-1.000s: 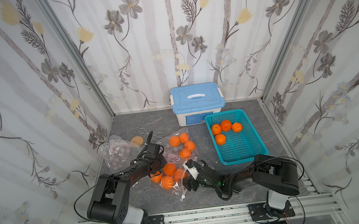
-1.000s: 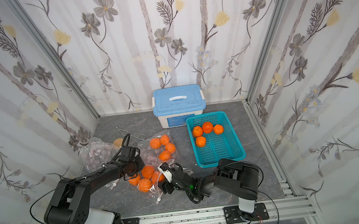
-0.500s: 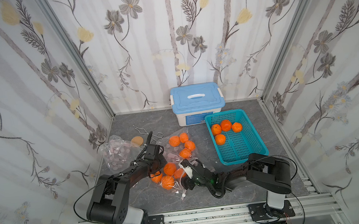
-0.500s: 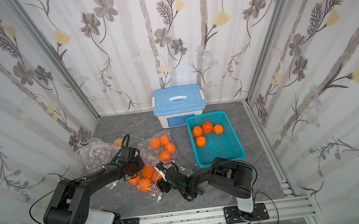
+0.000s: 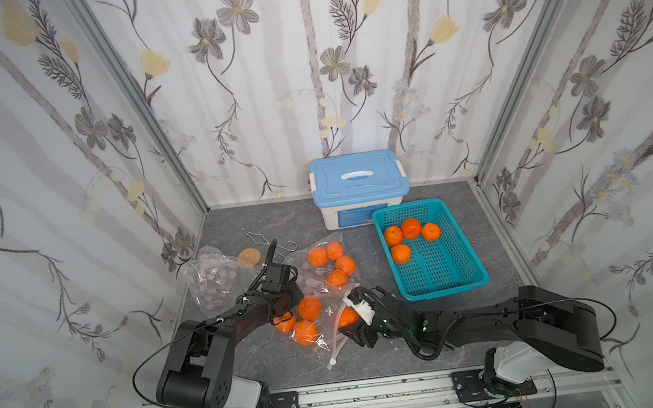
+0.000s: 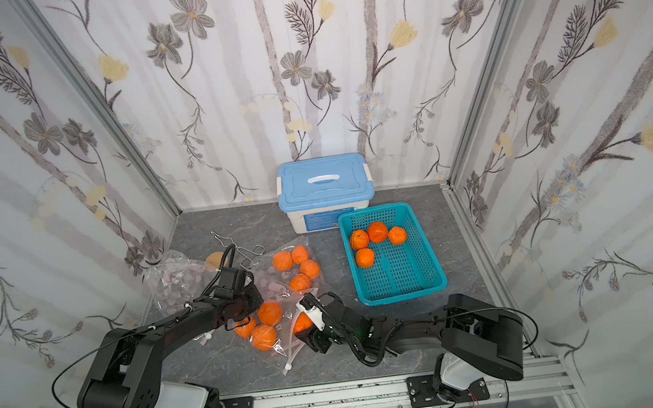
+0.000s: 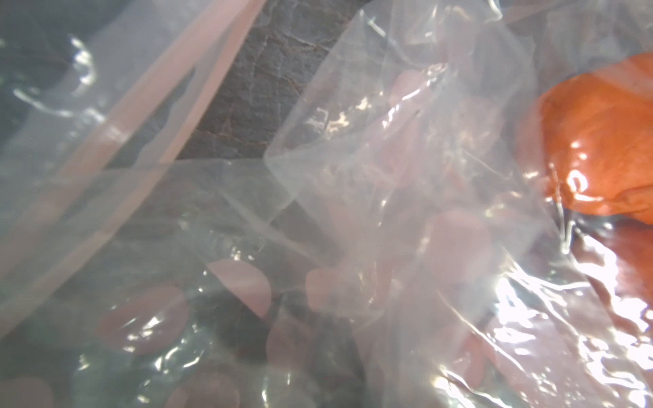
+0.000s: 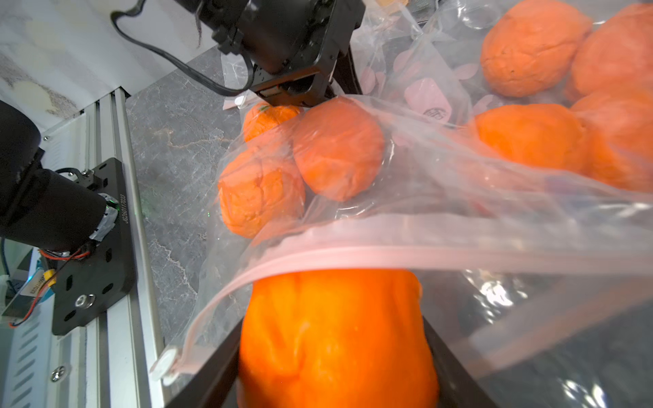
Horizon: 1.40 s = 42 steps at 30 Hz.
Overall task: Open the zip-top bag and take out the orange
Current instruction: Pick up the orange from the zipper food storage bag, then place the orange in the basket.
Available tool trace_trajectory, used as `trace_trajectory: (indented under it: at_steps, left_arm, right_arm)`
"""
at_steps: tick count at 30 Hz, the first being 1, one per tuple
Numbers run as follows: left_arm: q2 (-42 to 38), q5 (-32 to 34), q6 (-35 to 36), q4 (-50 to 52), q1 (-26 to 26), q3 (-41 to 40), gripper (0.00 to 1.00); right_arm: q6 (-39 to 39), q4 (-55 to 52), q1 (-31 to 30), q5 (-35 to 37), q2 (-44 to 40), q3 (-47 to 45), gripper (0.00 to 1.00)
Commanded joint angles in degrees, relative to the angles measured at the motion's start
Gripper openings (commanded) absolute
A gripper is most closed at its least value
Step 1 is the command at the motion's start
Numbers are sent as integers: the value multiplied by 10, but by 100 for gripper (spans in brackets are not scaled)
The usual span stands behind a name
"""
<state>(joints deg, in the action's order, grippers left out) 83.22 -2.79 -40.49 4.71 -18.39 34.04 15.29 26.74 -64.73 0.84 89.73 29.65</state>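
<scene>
Firstly, at the near edge, an aluminium rail (image 5: 359,394) borders the grey marbled tabletop (image 5: 376,358). Just beyond it, the right gripper (image 5: 346,321) has its jaws partly closed on one orange (image 8: 332,335), with both black fingers (image 8: 448,356) pressing its sides. The fruit lies at the mouth of the zip-top bag (image 8: 459,219), under the pink zip strip (image 8: 353,256), whose white slider (image 8: 165,367) sits at the near end. To the left, the left gripper (image 5: 284,304) is fully closed, pinching the bag's film beside three bagged oranges (image 5: 308,308). Farther left lies a crumpled dotted bag (image 5: 209,277). To the right stands a teal basket (image 5: 447,289) containing four oranges (image 5: 411,228). Behind it is a blue-lidded box (image 5: 357,176) against floral-papered walls (image 5: 301,69).
</scene>
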Motion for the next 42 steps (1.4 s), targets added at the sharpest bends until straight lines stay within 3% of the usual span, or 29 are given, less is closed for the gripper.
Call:
trace_trajectory:
  at_steps: [1,6,10,13,18,28,32,37,42]
  left_arm:
    - [14,-26,-16,5,0,-8,3]
    - [21,-34,-19,-2,0,-7,3]
    - [21,-32,-16,-3,0,-6,3]
    - [25,-36,-16,-2,0,-4,3]
    - [21,-34,-14,0,0,-3,3]
    - [22,-33,-13,6,0,-1,3]
    - [25,-34,-13,7,0,-1,3]
    - [25,-33,-11,10,0,-1,3]
    - [28,-33,-11,9,0,0,3]
  right_arm:
    - [21,-63,36,-17,-69,-5,51]
    - [74,-148,147,-21,-204,-6,48]
    - [107,-203,291,-20,-284,-1,49]
    - [109,-245,380,-11,-281,16,50]
    - [144,-259,497,-41,-207,30,50]
    - [166,-226,538,-52,-3,142,57]
    - [179,-219,544,-95,85,189,57]
    - [194,-204,544,-111,128,196,59]
    - [199,-197,544,-120,152,201,68]
